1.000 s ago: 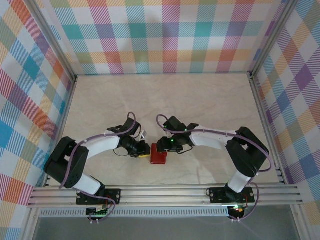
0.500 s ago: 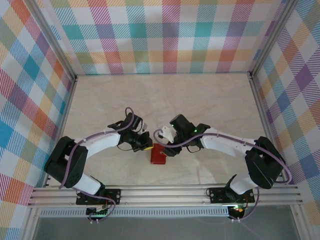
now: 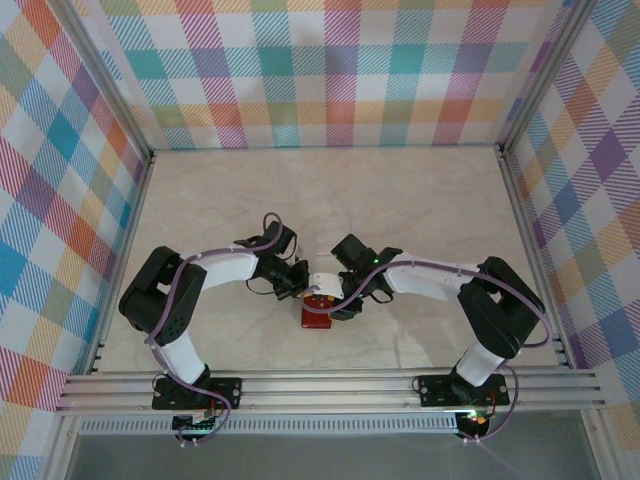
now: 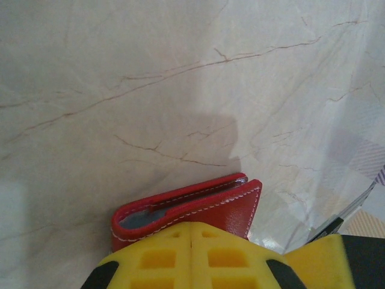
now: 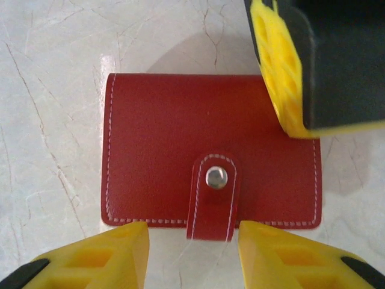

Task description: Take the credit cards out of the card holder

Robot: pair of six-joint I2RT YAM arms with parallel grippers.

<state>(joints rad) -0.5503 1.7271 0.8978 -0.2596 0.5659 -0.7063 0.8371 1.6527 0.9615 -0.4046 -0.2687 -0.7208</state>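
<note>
The red card holder (image 5: pixel 210 150) lies closed on the table (image 5: pixel 54 120), with its snap tab (image 5: pixel 215 198) fastened. My left gripper (image 4: pixel 191 236) has the jaws pressed together, at one corner of the holder. My right gripper (image 5: pixel 191 241) has the jaws spread, one finger on each side of the tab.

1. The left gripper (image 4: pixel 191 241) is now closed up and moved over a corner of the holder (image 5: pixel 174 126).
2. The right gripper (image 5: pixel 192 247) is narrowed and brought astride the tab (image 5: pixel 214 198).
</note>
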